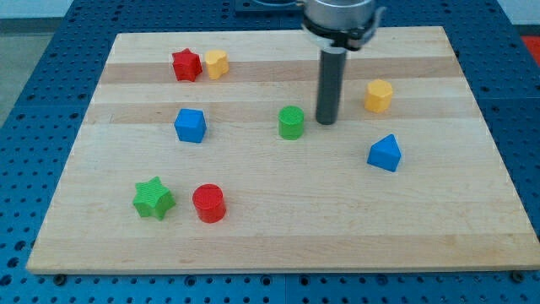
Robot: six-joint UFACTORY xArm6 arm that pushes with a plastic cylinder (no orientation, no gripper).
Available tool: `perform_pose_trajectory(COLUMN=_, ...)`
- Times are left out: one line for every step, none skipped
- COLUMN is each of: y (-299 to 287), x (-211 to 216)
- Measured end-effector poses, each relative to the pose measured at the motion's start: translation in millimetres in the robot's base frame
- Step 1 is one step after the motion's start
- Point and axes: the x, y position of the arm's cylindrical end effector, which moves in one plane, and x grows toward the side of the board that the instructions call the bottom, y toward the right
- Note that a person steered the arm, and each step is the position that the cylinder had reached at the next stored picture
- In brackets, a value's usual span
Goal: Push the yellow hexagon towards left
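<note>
Camera view: pale wooden board on blue perforated table; my tip, graspless, between green cylinder and yellow hexagon.

Our tip stands between the green block, just to its left, and the yellow hexagon, well apart to its right. Left of the hexagon we find bare counter up to the tip. Further left sits the blue cube. Near right, the blue prism stands apart.
</note>
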Motion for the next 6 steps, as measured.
perform_pose_trajectory(y=55.6, x=0.1)
perform_pose_trajectory(y=86.9, x=-4.2)
perform_pose_trajectory(y=85.6, x=-28.5)
perform_pose_trajectory(y=83.9, x=-57.2)
perform_pose_trajectory(y=79.3, x=-82.9)
perform_pose_trajectory(y=54.4, x=-92.7)
